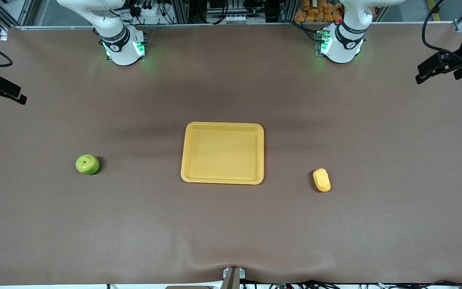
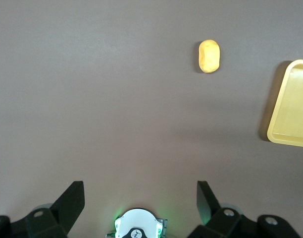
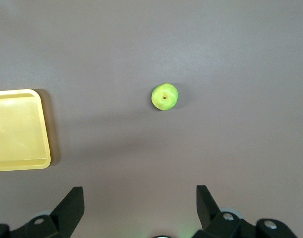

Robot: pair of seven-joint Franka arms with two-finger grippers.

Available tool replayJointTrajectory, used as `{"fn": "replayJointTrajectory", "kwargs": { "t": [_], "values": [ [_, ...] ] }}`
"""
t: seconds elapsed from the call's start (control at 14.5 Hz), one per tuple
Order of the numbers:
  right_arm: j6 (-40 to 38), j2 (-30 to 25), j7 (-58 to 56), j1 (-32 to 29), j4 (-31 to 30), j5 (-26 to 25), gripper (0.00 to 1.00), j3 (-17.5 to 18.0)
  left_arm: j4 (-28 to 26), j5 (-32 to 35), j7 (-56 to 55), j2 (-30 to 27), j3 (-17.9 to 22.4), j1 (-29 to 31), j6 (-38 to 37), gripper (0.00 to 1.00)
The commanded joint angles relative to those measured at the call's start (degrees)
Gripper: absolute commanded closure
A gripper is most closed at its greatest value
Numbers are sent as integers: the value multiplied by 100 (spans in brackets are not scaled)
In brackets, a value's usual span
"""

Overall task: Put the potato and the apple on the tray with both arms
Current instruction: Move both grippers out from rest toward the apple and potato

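Observation:
The yellow-orange tray (image 1: 223,154) lies flat at the middle of the table with nothing on it. The green apple (image 1: 87,164) sits on the table toward the right arm's end. The oblong yellow-orange potato (image 1: 321,180) lies toward the left arm's end, slightly nearer the front camera. Both hands are at the edges of the front view. My left gripper (image 2: 140,191) is open and empty, high over the table by its own base, with the potato (image 2: 209,56) and a tray edge (image 2: 292,106) far below. My right gripper (image 3: 140,193) is open and empty, high above the apple (image 3: 165,96) and a tray corner (image 3: 18,129).
The two arm bases (image 1: 122,44) (image 1: 341,42) stand along the table edge farthest from the front camera. Black grippers reach in at both ends of the table. A brown mat covers the table.

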Motion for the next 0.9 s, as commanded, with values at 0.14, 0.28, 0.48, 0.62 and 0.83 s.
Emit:
{"fn": "replayJointTrajectory", "kwargs": {
  "t": [0.14,0.28,0.48,0.62,0.83],
  "values": [
    [-45,27,14,0,79,18,0,8,57,-14,123,3,4,20,-73,0],
    [-45,18,14,0,79,18,0,8,66,-22,149,91,4,20,-73,0],
    [-54,27,75,0,70,18,0,8,66,-58,62,170,-5,-32,-73,0],
    [-63,114,102,-35,70,10,0,8,48,-49,44,284,-22,-50,-30,0],
    [-63,455,67,-44,70,-17,0,8,-56,-49,44,443,-22,-50,233,0]
  ]
}}
